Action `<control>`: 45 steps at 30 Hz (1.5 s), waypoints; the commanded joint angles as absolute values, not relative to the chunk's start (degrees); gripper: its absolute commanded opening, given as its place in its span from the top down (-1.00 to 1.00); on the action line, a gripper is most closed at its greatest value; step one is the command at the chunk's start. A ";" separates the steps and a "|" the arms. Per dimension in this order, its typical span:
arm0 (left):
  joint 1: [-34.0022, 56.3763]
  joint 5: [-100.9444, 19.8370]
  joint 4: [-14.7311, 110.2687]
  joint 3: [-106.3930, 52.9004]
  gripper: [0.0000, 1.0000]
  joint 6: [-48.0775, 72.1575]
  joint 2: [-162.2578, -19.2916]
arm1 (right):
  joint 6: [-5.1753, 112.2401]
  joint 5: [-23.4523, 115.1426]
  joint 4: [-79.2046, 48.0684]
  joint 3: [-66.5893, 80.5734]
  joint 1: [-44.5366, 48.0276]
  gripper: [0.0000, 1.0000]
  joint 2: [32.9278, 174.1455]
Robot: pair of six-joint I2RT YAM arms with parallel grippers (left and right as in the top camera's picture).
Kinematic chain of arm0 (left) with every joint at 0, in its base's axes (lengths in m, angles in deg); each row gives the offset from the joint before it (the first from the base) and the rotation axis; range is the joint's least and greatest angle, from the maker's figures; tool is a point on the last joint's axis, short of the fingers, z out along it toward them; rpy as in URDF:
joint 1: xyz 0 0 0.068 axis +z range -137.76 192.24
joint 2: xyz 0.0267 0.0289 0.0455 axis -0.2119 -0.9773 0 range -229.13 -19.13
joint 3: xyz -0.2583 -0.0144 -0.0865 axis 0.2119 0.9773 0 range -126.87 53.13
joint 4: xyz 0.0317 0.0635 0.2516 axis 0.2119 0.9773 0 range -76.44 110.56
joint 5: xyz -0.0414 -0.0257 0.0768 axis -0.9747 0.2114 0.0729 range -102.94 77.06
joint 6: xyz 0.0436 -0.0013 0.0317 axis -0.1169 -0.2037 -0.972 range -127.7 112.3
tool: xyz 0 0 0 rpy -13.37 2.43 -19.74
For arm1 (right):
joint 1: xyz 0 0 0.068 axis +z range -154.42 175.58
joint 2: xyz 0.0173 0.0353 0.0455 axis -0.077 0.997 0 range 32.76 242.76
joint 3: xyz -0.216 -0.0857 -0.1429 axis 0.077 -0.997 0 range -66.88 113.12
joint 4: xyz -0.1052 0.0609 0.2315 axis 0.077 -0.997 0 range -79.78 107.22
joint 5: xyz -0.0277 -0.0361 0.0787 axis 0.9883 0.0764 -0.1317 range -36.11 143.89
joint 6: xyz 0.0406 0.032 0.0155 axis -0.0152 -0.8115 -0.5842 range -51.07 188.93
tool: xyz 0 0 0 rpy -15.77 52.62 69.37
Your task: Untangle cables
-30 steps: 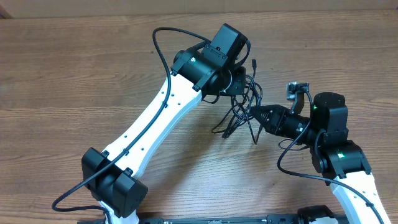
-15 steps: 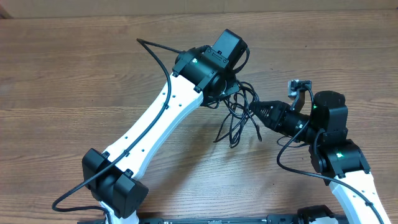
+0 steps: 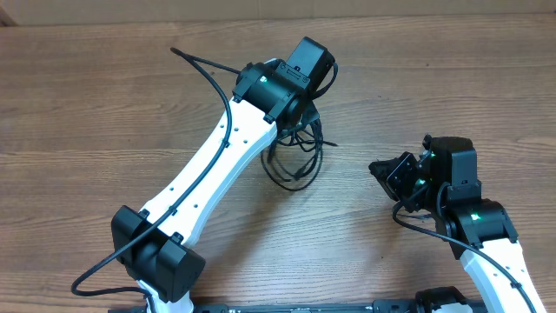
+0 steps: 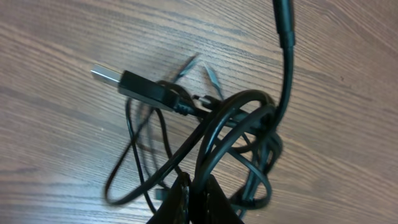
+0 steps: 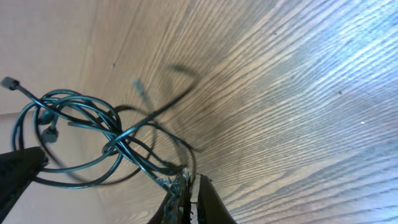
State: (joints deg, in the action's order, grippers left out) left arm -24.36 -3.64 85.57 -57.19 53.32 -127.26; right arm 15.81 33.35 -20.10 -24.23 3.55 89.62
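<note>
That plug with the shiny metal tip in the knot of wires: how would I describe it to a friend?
Follow the white left arm on the wooden table to its gripper, shut on a knot of thin black cables. From the knot's upper left, in the left wrist view, pokes the plug: the only chunky end with a flat silver tip; the other ends are slim.

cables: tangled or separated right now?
Tangled. The cables loop through one another in one knot, with the USB plug sticking out and the left fingers pinching the bundle.
</note>
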 commanded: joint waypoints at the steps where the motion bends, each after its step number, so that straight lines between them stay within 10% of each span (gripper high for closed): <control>1: -24.06 -2.02 85.05 -58.46 0.92 43.90 -127.02 | 19.20 33.29 -19.21 -23.95 3.35 0.89 89.10; 16: -24.06 -30.41 80.61 -58.46 0.91 -1.09 -127.02 | 49.82 25.31 -8.98 -23.95 3.35 -0.07 89.10; 27: -24.06 -38.63 79.76 -58.46 0.87 -3.23 -127.02 | 51.48 25.31 -8.98 -23.95 3.35 0.07 89.73; 38: -24.06 -37.54 77.70 -58.46 0.92 -1.59 -127.02 | 51.43 25.27 -10.31 -23.95 3.35 0.90 91.94; 45: -24.06 -19.96 77.46 -58.46 0.92 20.01 -127.02 | 51.39 21.07 -10.57 -23.95 3.35 0.92 91.92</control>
State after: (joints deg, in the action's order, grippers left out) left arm -24.54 -30.91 78.10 -57.17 6.52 -127.26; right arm 50.98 24.02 -10.20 -24.25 3.48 91.92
